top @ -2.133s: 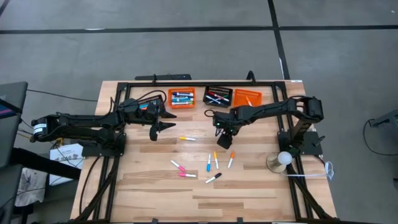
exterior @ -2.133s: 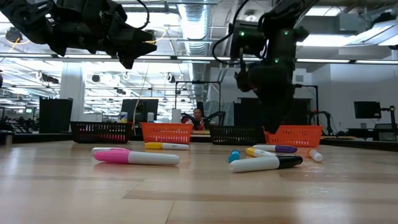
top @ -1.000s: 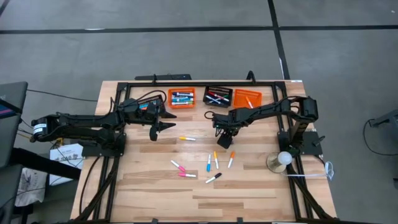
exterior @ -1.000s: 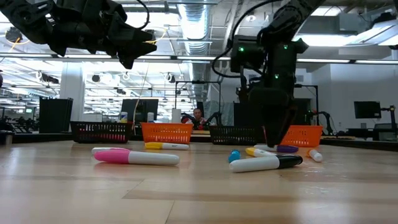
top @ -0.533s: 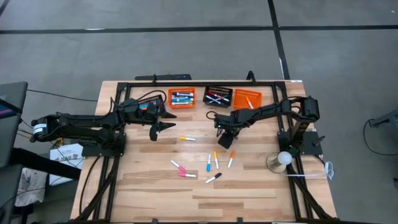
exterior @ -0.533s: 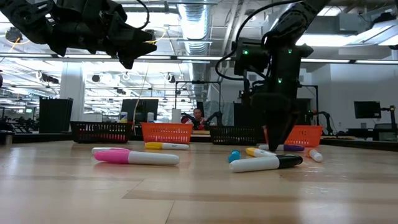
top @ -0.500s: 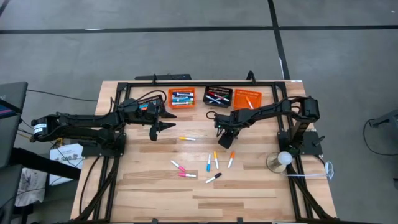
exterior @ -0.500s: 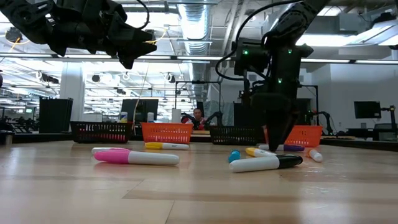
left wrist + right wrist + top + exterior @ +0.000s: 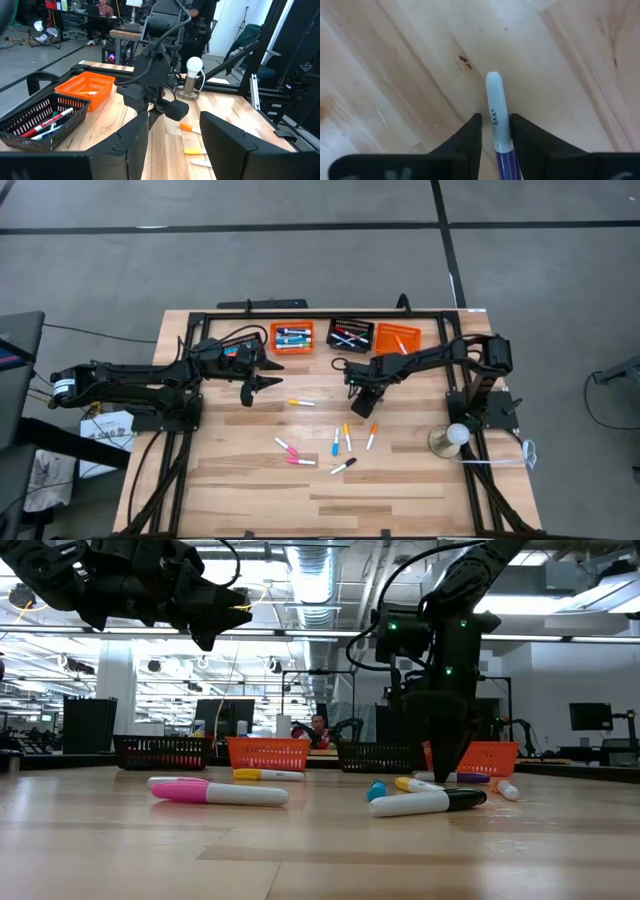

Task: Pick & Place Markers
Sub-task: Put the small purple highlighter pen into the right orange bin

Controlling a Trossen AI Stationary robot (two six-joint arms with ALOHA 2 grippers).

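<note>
Right end effector (image 9: 496,137) is down at the tabletop (image 9: 400,490), fingers (image 9: 465,140) tight either side of a purple-and-white marker (image 9: 497,120), gripping it, or as good as.

Doing it well, my read: confirm both pads are seated square on the barrel before lifting, lift straight up so the marker doesn't pivot, clear the loose markers nearby, then carry to the far baskets.

Near to far: the loose markers — pink (image 9: 287,448), black-capped (image 9: 343,466), blue (image 9: 335,442), orange (image 9: 371,436) — lie near-centre, yellow marker (image 9: 300,402) left of the right end effector. Left end effector (image 9: 262,383) hangs above the tabletop at far left, fingers apart, nothing in them. Baskets at the far edge: orange (image 9: 292,338), black (image 9: 351,335), orange (image 9: 398,338), some markers already in.

Hard to tell:
- high view: the arm hides the gripped marker
- marker's tail is cut off in the right wrist view
- target basket unclear
- low view: contact point masked by the fingers
</note>
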